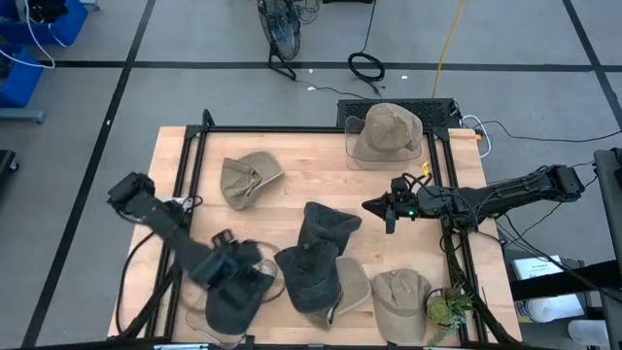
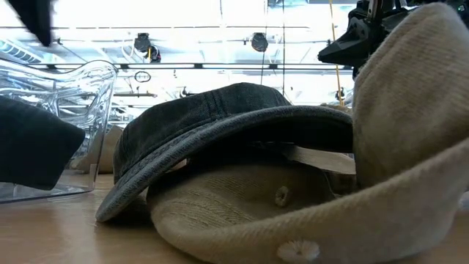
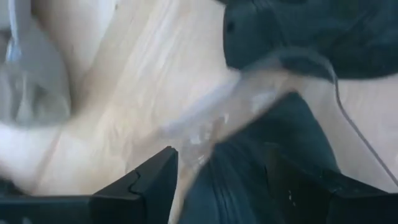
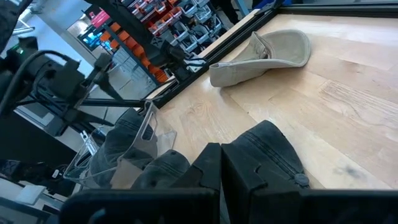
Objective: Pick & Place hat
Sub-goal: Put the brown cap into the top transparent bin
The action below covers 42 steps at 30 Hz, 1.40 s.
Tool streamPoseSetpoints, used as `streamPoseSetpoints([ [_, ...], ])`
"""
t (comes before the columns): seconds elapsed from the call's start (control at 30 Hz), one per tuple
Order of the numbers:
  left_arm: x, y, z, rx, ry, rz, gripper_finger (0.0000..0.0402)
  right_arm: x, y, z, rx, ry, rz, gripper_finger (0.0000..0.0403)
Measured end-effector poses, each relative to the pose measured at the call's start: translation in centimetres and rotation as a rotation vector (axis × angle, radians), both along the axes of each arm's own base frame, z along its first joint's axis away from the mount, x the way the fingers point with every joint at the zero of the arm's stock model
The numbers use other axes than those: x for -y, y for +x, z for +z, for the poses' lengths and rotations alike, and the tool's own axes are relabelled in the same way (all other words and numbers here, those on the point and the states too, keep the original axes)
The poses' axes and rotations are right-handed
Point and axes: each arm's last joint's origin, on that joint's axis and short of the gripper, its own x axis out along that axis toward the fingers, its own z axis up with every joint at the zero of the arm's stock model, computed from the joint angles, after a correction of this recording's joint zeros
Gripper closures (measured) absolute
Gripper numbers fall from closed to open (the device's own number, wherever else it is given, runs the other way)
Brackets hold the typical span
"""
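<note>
My left gripper is open above a dark grey hat that lies in a clear container at the table's near left corner. In the left wrist view its fingers stand either side of that hat, in front of the container's clear rim. The low view shows the hat below the gripper, apart from it. My right gripper is shut and hovers right of centre, beside another dark hat; the low view shows it raised.
Several more hats lie on the table: a tan one at the far left, two dark ones in the middle and tan ones near the front. A second clear container at the far right holds a tan hat. A small plant stands at the near right.
</note>
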Motion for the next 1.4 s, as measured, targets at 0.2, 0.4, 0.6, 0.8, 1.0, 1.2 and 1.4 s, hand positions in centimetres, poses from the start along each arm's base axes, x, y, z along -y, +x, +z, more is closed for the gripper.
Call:
streamPoseSetpoints([
  [0.2,-4.1,2.7,0.9,0.052,-0.019,-0.001,0.0196,-0.1,0.0,0.0,0.001,0.005,0.010,0.0403],
  [0.4,-6.6,2.4,4.6,0.293,0.032,-0.005,0.0249,-0.4,0.0,0.1,0.004,-0.042,0.039,0.0403],
  [0.6,-8.9,0.2,8.0,0.461,0.176,0.026,0.0383,-0.4,0.0,0.1,0.001,-0.075,0.044,0.0403],
  [0.8,-9.9,-2.0,9.3,0.545,0.272,0.079,0.0397,-0.1,0.1,0.7,0.049,-0.183,-0.004,0.0403],
  [1.0,-10.2,-5.5,5.9,0.642,0.249,0.180,0.0398,0.1,0.2,1.7,0.118,-0.323,-0.046,0.0403],
  [1.2,-10.9,-8.5,2.5,0.789,0.154,0.138,0.0399,0.9,0.8,2.0,0.149,-0.399,-0.110,0.0403],
  [1.4,-13.0,-11.1,0.0,0.860,0.100,-0.011,0.0400,1.7,6.1,3.4,0.084,-0.480,-0.087,0.0403],
])
